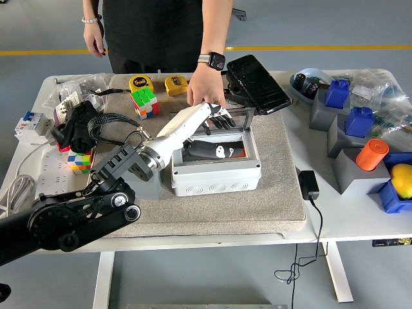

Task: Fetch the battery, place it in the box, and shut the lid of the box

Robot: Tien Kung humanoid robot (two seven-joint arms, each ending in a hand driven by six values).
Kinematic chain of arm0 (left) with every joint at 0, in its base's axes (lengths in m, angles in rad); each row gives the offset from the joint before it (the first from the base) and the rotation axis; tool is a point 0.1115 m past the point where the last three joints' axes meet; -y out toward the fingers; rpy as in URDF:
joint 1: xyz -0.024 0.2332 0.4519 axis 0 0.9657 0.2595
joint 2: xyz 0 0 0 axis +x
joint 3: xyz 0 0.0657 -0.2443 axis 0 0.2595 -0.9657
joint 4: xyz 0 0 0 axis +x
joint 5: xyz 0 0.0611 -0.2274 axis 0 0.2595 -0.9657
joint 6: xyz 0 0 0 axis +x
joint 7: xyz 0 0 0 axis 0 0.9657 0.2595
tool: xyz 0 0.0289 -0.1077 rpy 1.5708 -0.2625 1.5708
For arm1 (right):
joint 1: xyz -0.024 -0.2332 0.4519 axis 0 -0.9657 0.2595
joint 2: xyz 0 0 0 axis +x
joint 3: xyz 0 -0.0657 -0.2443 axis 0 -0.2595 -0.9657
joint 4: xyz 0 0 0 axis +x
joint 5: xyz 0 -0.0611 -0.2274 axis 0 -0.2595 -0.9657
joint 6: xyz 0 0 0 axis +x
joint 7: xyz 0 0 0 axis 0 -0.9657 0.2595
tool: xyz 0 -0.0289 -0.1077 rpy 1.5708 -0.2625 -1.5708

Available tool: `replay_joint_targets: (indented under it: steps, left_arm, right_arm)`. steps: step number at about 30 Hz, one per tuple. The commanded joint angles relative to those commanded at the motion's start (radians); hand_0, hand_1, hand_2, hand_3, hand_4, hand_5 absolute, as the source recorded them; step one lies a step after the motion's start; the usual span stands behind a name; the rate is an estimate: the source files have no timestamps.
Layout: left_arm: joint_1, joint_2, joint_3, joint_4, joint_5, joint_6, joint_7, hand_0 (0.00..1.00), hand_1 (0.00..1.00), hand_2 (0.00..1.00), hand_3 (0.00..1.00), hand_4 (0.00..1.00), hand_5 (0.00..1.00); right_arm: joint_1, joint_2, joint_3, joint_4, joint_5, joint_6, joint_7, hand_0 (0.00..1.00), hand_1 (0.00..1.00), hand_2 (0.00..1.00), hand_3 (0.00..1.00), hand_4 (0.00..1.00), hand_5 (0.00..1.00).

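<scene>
The white box (215, 180) stands on the grey mat with its clear lid (241, 119) upright at the back. The orange battery (237, 152) lies inside the box, mostly hidden under my thumb. My left hand (222, 136) reaches over the box; its fingers (222, 121) are spread at the lid's upper edge and the thumb hangs inside the box, holding nothing. A person's hand (206, 90) rests on the lid's top edge from the far side.
A black phone (257, 84) lies behind the box. Rubik's cubes (145, 102) and tape measures (140, 82) lie at the back left. A black charger (308, 183) lies right of the mat. Grey blocks, an orange cylinder (372, 154) and a yellow ball (402, 180) are at the right.
</scene>
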Motion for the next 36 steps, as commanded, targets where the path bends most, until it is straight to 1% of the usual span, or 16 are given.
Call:
replay_joint_targets:
  steps: [1,3,6,7,8,10,12,13,18,19,21,23,24,25,31,36]
  left_arm:
    - [0.002,0.001,-0.013,-0.003,0.003,0.01,-0.009,0.475,0.606,0.583,0.579,0.961,0.353]
    - [0.003,0.003,-0.044,-0.005,0.02,0.02,-0.012,0.475,0.606,0.583,0.579,0.961,0.353]
    - [0.002,0.003,-0.092,0.013,0.062,0.004,0.023,0.475,0.606,0.583,0.579,0.961,0.353]
    - [-0.001,0.004,-0.107,0.026,0.08,-0.006,0.042,0.74,0.737,0.701,0.658,0.964,0.358]
    - [-0.003,0.005,-0.112,0.032,0.089,-0.013,0.055,0.74,0.737,0.701,0.658,0.964,0.358]
    - [-0.012,0.009,-0.115,0.049,0.115,-0.049,0.107,0.74,0.737,0.701,0.658,0.964,0.358]
    - [-0.02,0.014,-0.107,0.059,0.131,-0.098,0.171,0.74,0.737,0.701,0.658,0.964,0.358]
    - [-0.022,0.016,-0.103,0.061,0.135,-0.118,0.196,0.74,0.741,0.703,0.663,0.966,0.399]
    - [-0.029,0.025,-0.082,0.036,0.141,-0.227,0.307,0.74,0.741,0.703,0.663,0.966,0.399]
    - [-0.029,0.025,-0.082,0.026,0.139,-0.246,0.32,0.667,0.683,0.652,0.638,0.965,0.416]
    - [-0.026,0.027,-0.086,0.0,0.133,-0.27,0.333,0.667,0.683,0.652,0.638,0.965,0.416]
    - [-0.021,0.031,-0.091,-0.028,0.133,-0.281,0.339,0.667,0.683,0.652,0.638,0.965,0.416]
    - [-0.02,0.032,-0.093,-0.035,0.134,-0.283,0.341,0.667,0.683,0.652,0.638,0.965,0.416]
    - [-0.015,0.035,-0.096,-0.053,0.134,-0.288,0.344,0.609,0.648,0.641,0.631,0.967,0.424]
    - [0.013,0.051,-0.1,-0.131,0.134,-0.297,0.351,0.595,0.641,0.636,0.623,0.965,0.425]
    - [0.03,0.056,-0.09,-0.148,0.132,-0.295,0.35,0.595,0.641,0.636,0.623,0.965,0.425]
  right_arm:
    - [0.0,0.0,0.0,0.0,0.0,0.0,0.0,0.608,0.638,0.606,0.569,0.915,0.472]
    - [0.0,0.0,0.0,0.0,0.0,0.0,0.0,0.608,0.638,0.606,0.569,0.915,0.472]
    - [0.001,0.001,-0.002,0.001,0.001,0.0,0.0,0.608,0.638,0.606,0.569,0.915,0.472]
    - [0.001,0.0,-0.001,0.001,0.001,0.0,0.001,0.607,0.639,0.606,0.569,0.915,0.471]
    - [0.001,0.0,-0.001,0.001,0.001,0.0,0.001,0.607,0.639,0.606,0.569,0.915,0.471]
    - [0.001,0.0,-0.001,0.001,0.001,0.0,0.0,0.607,0.639,0.606,0.569,0.915,0.471]
    - [0.001,0.0,-0.001,0.001,0.002,0.0,-0.001,0.607,0.639,0.606,0.569,0.915,0.471]
    - [0.001,-0.001,-0.001,0.001,0.002,0.0,-0.001,0.608,0.639,0.607,0.569,0.916,0.471]
    - [0.0,-0.002,-0.002,0.0,0.003,0.001,-0.001,0.608,0.639,0.607,0.569,0.916,0.471]
    - [0.0,-0.002,0.0,0.0,0.003,0.001,-0.001,0.608,0.637,0.607,0.568,0.916,0.471]
    - [0.0,-0.002,0.001,0.001,0.001,0.0,0.0,0.608,0.637,0.607,0.568,0.916,0.471]
    - [-0.001,-0.002,0.0,0.001,0.001,0.0,0.0,0.608,0.637,0.607,0.568,0.916,0.471]
    - [-0.001,-0.002,0.0,0.001,0.001,0.0,0.0,0.608,0.637,0.607,0.568,0.916,0.471]
    - [-0.002,-0.002,-0.002,0.001,0.001,0.0,0.0,0.608,0.637,0.607,0.568,0.916,0.471]
    - [-0.003,-0.002,-0.008,0.0,0.003,0.001,-0.001,0.609,0.637,0.607,0.568,0.916,0.471]
    - [-0.004,-0.002,-0.01,0.001,0.003,0.002,-0.001,0.609,0.637,0.607,0.568,0.916,0.471]
